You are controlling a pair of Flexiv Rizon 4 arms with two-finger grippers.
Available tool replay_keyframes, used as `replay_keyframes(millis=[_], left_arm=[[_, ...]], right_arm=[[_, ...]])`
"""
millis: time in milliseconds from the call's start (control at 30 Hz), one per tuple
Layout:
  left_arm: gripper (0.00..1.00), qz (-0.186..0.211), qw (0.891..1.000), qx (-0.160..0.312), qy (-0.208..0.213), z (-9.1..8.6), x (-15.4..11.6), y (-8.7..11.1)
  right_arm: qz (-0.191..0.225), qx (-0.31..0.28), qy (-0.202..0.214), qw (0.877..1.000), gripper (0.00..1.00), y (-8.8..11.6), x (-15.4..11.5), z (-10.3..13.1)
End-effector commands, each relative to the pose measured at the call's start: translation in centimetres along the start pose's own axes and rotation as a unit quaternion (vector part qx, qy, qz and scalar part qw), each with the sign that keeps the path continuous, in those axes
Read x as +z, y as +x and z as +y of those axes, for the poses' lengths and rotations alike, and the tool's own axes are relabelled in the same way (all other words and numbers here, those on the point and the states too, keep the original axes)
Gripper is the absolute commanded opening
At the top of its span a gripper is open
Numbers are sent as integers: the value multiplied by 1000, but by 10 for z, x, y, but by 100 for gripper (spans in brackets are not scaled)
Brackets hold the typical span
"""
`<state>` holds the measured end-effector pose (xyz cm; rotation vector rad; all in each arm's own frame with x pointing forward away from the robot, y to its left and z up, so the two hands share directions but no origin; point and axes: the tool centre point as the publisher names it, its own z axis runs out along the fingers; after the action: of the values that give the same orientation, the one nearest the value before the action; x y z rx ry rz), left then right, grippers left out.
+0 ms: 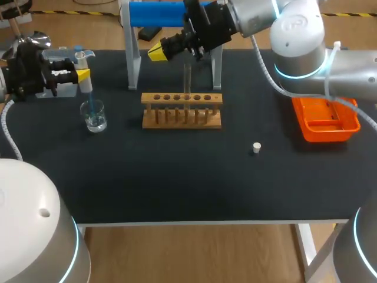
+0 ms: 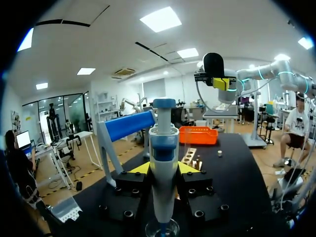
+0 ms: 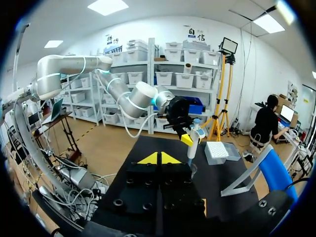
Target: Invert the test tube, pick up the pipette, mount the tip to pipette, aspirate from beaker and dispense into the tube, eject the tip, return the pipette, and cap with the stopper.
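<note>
My left gripper (image 1: 82, 75) is shut on the white and blue pipette (image 1: 86, 87), held upright at the table's left. The pipette's tip dips into the small glass beaker (image 1: 95, 117). In the left wrist view the pipette (image 2: 164, 158) stands between the yellow tips of the left gripper (image 2: 164, 169), with the beaker (image 2: 162, 230) under it. My right gripper (image 1: 156, 52) hangs shut and empty above the back of the wooden rack (image 1: 181, 109); its tips (image 3: 159, 158) meet. A clear test tube (image 1: 187, 79) stands upright in the rack. The white stopper (image 1: 257, 147) lies right of the middle.
An orange tray (image 1: 326, 118) sits at the right. The pipette stand with a blue bar (image 1: 156, 15) rises at the back, behind the rack. A tip box (image 3: 217, 149) lies at the far left, behind my left gripper.
</note>
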<state>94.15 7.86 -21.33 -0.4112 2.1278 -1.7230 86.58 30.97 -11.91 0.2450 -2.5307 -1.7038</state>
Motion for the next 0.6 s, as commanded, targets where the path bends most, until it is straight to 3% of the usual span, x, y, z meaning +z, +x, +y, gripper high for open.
replay_keyframes(millis=[33,267,600], left_arm=[[0,1,1000,1,1,0,-1,-1],[0,1,1000,1,1,0,-1,-1],[0,1,1000,1,1,0,-1,-1]], right_arm=[[37,-12,1,999,0,-36,19,3],[54,-33,3,998,0,-66,37,21],[72,-51,-21,996,0,-85,72,47]])
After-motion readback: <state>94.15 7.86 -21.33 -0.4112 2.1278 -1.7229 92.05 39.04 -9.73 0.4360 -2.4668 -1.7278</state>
